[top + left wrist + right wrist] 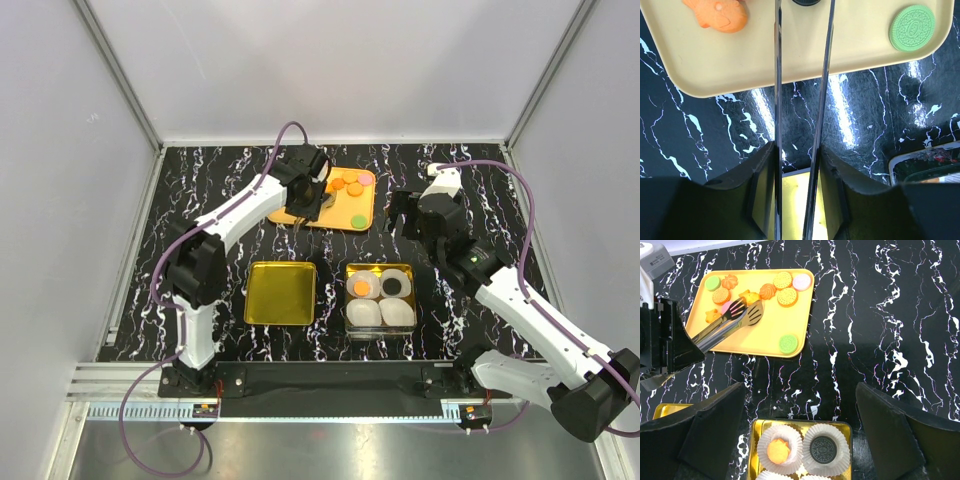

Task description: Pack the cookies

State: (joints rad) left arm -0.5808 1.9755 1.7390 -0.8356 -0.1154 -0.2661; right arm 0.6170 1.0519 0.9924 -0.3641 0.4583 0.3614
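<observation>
Black white-veined marble tabletop [330, 330], pale walls [330, 70]

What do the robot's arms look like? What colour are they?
The left arm and right arm are white tubes joined by chunky black joints. A purple cable loops along each. The left gripper and right gripper are black, each with two wedge-shaped fingers.

The left gripper [796, 196] squeezes the tongs [778, 75], whose thin blades reach over the yellow tray [855, 52] to a black cookie [806, 2]. An orange cookie [720, 16] lies on the left side, a green cookie [912, 27] on the right.
</observation>
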